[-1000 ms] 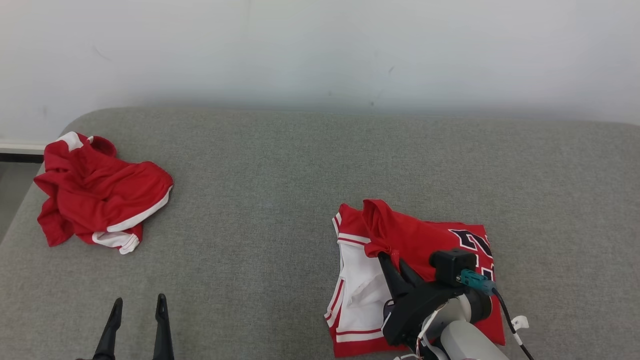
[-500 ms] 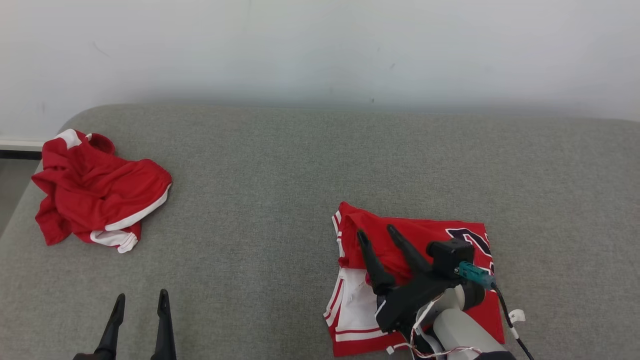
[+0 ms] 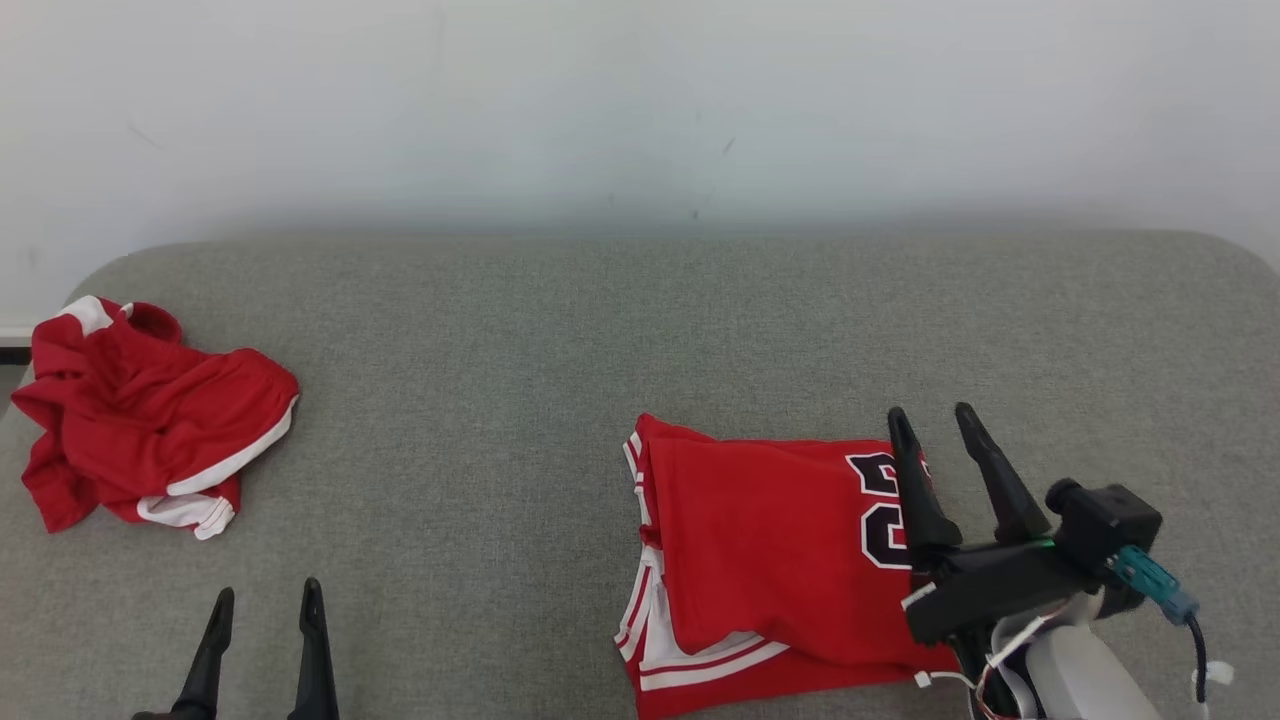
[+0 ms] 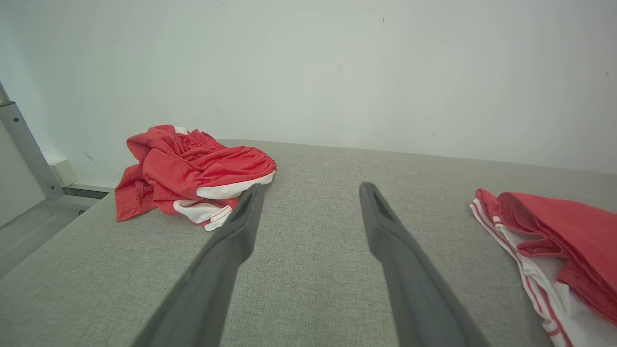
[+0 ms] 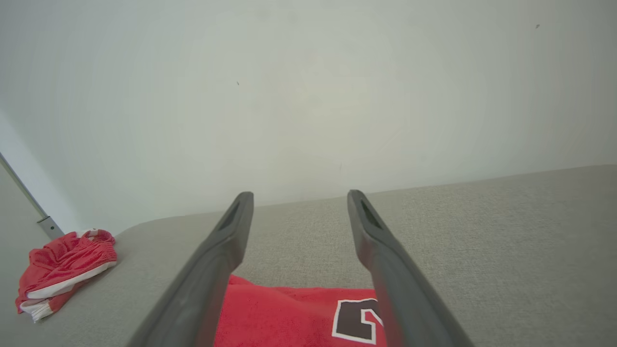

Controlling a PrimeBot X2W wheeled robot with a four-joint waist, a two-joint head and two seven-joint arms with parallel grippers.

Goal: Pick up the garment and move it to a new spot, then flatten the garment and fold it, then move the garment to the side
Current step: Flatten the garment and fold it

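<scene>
Lying folded, red jersey [image 3: 770, 540] with half-hidden dark numerals [image 3: 878, 530]; right end effector [image 3: 930, 413], left end effector [image 3: 268, 590] wide, empty.

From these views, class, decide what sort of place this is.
Probably a plain indoor room: a grey fabric-covered surface against a bare white wall, holding a folded red jersey and a crumpled red garment.

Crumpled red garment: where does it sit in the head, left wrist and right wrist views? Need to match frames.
Head view: crumpled red garment at the left edge, about mid-height.
Left wrist view: left of centre, upper half.
Right wrist view: lower left corner, small.
Shared landmark: folded red jersey, lower right of centre in the head view, right edge in the left wrist view, bottom centre in the right wrist view.
</scene>
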